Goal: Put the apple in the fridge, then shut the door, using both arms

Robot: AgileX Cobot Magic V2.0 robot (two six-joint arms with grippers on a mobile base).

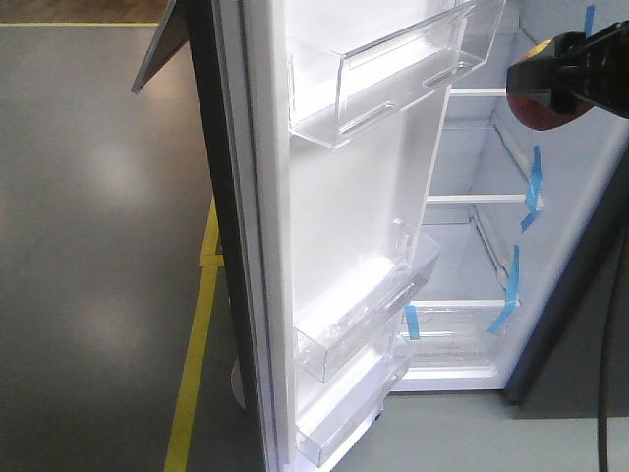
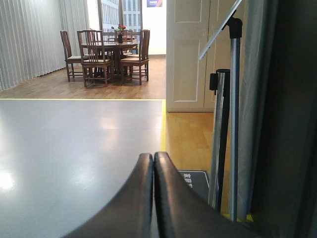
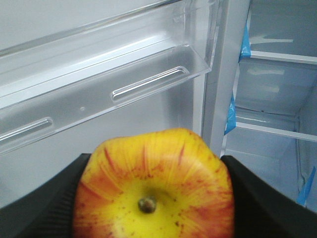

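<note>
While the door point(image 1: 344, 216) stood open, step: apple carry-in.
Apple point(image 3: 153, 188): clamped in right gripper point(image 1: 568, 71), mid-air by the door bin, short of fridge point(image 1: 580, 206) shelves.
Left gripper point(image 2: 152, 166): pressed together, empty.
Next: needed a reach inward onto a shelf.

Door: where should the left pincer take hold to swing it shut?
The door's free vertical edge nearest the camera, approached from the dark outer side. That face looks flat, no handle visible, so the shut left pincer would probably push, not pinch.
</note>
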